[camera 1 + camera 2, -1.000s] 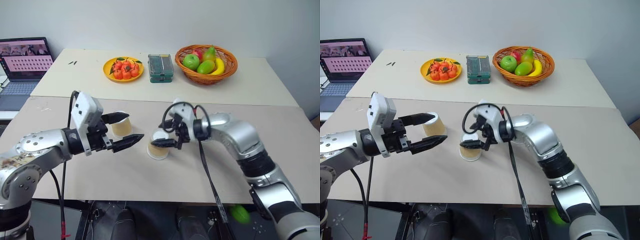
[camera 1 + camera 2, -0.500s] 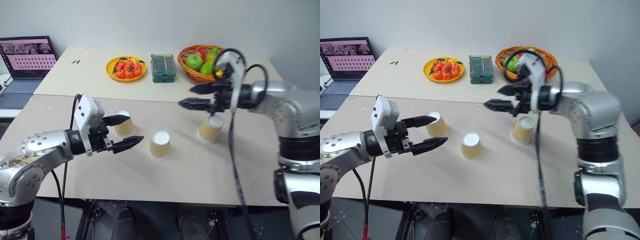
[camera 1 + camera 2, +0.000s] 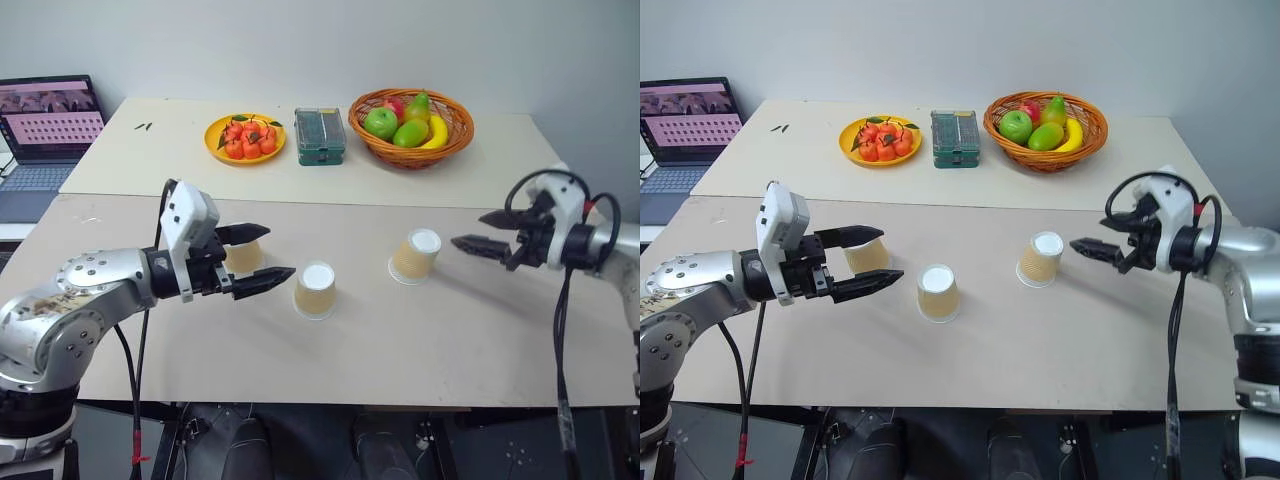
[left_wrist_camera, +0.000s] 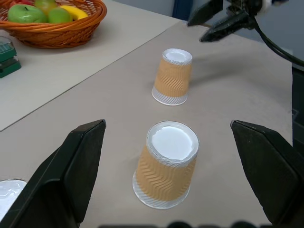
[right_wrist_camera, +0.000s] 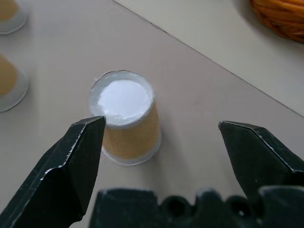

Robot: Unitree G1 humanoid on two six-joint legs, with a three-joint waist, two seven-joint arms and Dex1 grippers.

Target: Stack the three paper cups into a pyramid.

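Head view: three tan ribbed paper cups upside down, apart, mid-frame: left (image 3: 243, 256), centre (image 3: 316, 289), right (image 3: 414, 255).

R gripper (image 3: 487, 232) had swung off centre cup to frame right, wide, empty.

L gripper (image 3: 259, 253) wide beside left cup.

L wrist view: centre cup between fingers.

R wrist view: right cup ahead. No pyramid yet.

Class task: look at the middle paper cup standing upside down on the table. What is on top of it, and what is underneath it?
Nothing rests on the middle cup; its white base faces up, bare. Its rim sits on the table, so whatever might be underneath is covered.

Head stereo overhead; wrist cameras close
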